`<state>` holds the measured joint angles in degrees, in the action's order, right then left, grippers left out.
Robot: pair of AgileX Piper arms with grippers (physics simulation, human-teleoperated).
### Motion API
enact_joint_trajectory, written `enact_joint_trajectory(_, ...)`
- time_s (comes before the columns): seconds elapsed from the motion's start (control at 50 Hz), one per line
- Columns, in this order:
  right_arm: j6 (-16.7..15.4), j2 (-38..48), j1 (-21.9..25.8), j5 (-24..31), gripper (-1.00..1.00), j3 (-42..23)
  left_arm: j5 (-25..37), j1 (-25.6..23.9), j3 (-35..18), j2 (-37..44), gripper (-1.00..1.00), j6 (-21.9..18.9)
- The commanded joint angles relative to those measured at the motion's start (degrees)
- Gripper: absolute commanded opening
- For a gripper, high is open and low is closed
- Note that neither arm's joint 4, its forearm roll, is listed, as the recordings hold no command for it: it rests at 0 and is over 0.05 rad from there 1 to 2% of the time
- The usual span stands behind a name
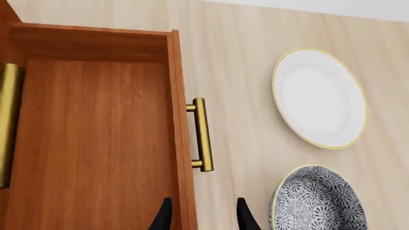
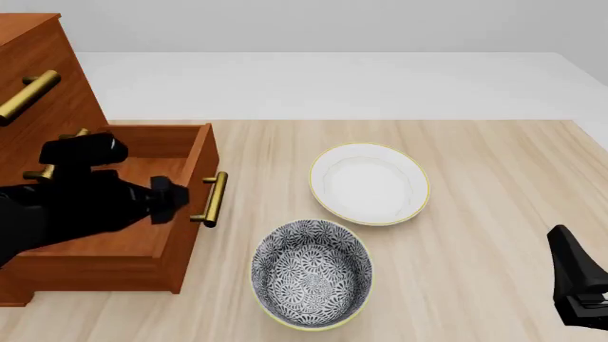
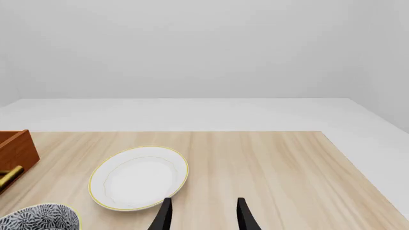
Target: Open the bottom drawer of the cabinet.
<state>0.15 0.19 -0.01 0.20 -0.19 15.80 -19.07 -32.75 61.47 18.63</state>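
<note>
Black right gripper [image 3: 202,216]: lowest at the front view's right edge, hanging over bare table; jaws parted with nothing between them.
Patterned bowl [image 2: 311,273]: dark blue and white floral print with a yellow rim, standing upright on the table near its front edge.
Table [image 2: 475,214]: pale wood grain, carrying the cabinet, the bowl and the plate.
Left gripper [image 1: 202,218]: over the pulled-out drawer's front edge; 2 black fingertips [image 1: 164,218] show in the left wrist view with a gap between them, jaws apart and gripping nothing, one tip above the drawer's inside and the other above the table.
Bottom drawer [image 2: 142,214]: reddish-brown wood, lowest in the cabinet, slid well out toward the plate side; its inside looks bare.
Brass bar handle [image 2: 216,199]: on the drawer's front, facing the bowl and plate, untouched by either gripper.
White plate [image 2: 369,184]: gold rim, flat on the table beyond the bowl, just apart from it.
Cabinet [image 2: 43,71]: tall, at the far left; 2 upper drawers shut, each with a brass handle.
</note>
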Motion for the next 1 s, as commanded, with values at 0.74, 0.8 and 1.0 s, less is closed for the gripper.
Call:
enact_joint_trajectory(0.74, -0.02, 0.0, 0.01, 0.01, 1.0, 0.0, 17.56, 1.1, -9.56, -20.29, 1.0, -0.35)
enact_joint_trajectory(0.8, -0.03, -0.01, 0.0, -0.01, 1.0, 0.0, 19.34, 1.4, -9.22, -23.56, 1.0, -0.18)
enact_joint_trajectory(1.0, -0.02, 0.0, 0.01, -0.01, 1.0, 0.0, 24.79, -1.07, -12.66, -31.07, 1.0, -1.34)
